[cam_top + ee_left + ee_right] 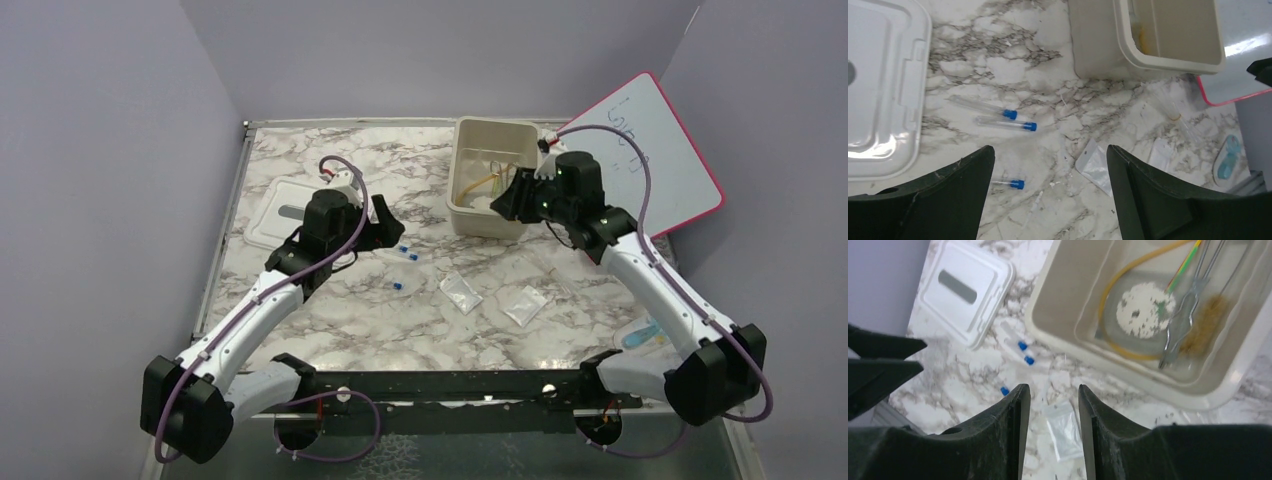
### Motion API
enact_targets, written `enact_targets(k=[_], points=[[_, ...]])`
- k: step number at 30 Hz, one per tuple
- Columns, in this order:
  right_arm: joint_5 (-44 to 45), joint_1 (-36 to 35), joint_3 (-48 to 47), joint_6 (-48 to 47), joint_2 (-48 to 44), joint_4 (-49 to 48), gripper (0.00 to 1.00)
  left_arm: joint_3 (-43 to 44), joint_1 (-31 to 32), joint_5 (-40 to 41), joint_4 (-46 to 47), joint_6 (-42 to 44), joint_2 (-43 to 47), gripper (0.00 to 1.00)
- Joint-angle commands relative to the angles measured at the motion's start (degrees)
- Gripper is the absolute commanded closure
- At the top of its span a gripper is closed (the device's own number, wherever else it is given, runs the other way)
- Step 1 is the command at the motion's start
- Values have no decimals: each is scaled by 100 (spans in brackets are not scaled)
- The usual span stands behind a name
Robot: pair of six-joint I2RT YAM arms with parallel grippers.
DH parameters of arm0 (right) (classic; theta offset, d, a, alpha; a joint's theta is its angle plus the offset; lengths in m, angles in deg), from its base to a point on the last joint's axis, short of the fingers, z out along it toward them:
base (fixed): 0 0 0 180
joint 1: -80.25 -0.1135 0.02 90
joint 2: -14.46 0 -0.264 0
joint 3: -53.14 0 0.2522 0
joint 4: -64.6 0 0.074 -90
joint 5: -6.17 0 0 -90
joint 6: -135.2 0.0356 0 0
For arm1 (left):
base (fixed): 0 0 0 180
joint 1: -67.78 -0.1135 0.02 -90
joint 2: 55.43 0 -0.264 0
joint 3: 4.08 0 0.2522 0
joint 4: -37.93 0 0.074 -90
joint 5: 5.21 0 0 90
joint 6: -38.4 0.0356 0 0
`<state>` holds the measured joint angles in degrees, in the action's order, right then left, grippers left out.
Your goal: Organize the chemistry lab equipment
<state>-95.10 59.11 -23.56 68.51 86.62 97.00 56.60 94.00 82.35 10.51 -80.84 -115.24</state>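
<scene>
Three thin blue-capped tubes lie on the marble, two side by side [1005,123] and one apart [1010,184]. My left gripper [1049,150] hangs open above them with nothing between its fingers. A clear packet [1094,167] lies beside its right finger, and a second packet [524,303] further right. My right gripper [1053,387] is open and empty at the near rim of the beige tub [1048,335], above a packet [1064,432]. Inside the tub lie the amber tube [1113,295], a bagged round dish [1143,310], coloured sticks [1185,267], metal tongs [1188,315] and a brush [1205,322].
The white lid [283,212] lies flat at the far left. The pink-framed whiteboard [650,150] leans at the back right, behind the right arm. A pale blue item [645,335] lies near the right arm's base. A clear bag [545,265] rests in front of the tub.
</scene>
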Motion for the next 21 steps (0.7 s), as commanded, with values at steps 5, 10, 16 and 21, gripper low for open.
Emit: enact_targets(k=[5,10,16,21], points=[[-330,-549,1527,274,-1232,139,54,-573,248,-1723,1314,-1025,-1098,19],[-315,-692,2593,1048,-1317,-489,53,-288,462,-1904,1446,-1041,-2039,23],[42,-847,3550,2206,-930,-1303,53,15,709,-1867,1595,-967,-2955,28],[-88,-949,3754,2806,-513,-1708,52,207,1009,-1953,1602,-825,-3500,36]])
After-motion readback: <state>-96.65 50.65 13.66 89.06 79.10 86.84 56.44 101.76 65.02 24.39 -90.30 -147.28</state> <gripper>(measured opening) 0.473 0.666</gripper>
